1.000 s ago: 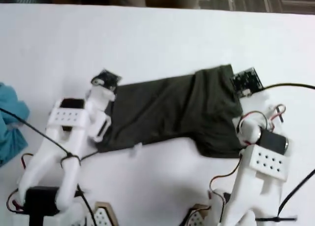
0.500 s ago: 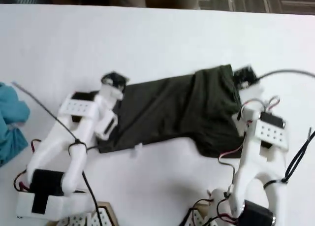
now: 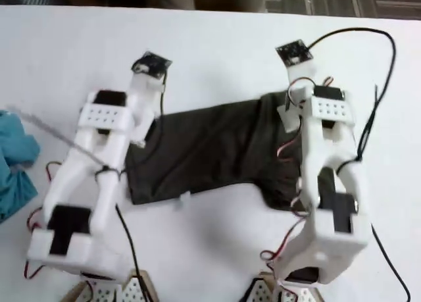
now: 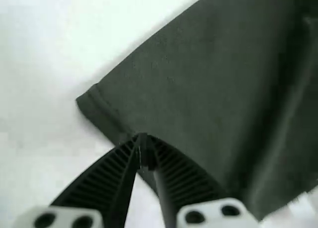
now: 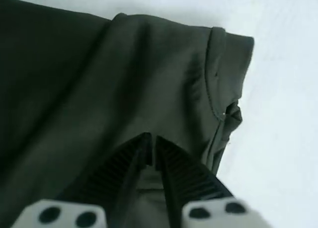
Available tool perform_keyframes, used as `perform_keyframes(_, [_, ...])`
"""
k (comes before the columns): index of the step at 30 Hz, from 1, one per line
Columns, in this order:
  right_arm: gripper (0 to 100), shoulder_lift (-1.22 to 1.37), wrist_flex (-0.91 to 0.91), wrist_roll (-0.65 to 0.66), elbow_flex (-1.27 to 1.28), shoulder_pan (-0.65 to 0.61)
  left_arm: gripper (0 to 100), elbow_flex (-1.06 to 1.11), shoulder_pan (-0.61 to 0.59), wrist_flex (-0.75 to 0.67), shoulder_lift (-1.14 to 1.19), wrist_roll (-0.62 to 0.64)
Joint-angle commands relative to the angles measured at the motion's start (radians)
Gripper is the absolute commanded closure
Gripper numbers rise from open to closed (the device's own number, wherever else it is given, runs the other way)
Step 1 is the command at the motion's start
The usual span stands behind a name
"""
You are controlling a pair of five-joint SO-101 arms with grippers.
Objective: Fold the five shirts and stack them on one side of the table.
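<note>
A dark green shirt (image 3: 217, 147) lies folded into a long strip across the middle of the white table (image 3: 210, 45). My left arm (image 3: 108, 118) stretches over the strip's left end. In the left wrist view my left gripper (image 4: 142, 151) is shut, its tips right at the shirt's hemmed edge (image 4: 107, 118) near a corner. My right arm (image 3: 325, 127) stretches over the thicker right end. My right gripper (image 5: 150, 146) is shut too, tips just over the bunched cloth (image 5: 149, 74), with a folded seam (image 5: 218, 89) beyond. The cloth lies flat, not lifted.
A crumpled teal shirt (image 3: 14, 164) lies at the table's left edge. Bare white table surrounds the dark shirt on the far side and at the far right. Black cables (image 3: 368, 72) loop off the right arm.
Both arms have swung farther toward the far side, the right one also leftward over the shirt. The dark shirt has kept its place and shape.
</note>
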Motion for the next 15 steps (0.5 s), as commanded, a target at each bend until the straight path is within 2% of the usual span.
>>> perform_keyframes(1, [97.8, 0.094, 0.007, -0.005, -0.157, -0.010, 97, -0.061, 0.005, -0.080, 0.118, 0.035])
perform_keyframes(9, [97.8, 0.315, 0.111, -0.002, -0.456, 0.016, 97, -0.232, -0.009, 0.025, 0.377, 0.077])
perform_keyframes(15, [97.8, 0.486, 0.153, 0.124, -0.568, 0.119, 97, -0.295, -0.058, 0.075, 0.422, 0.069])
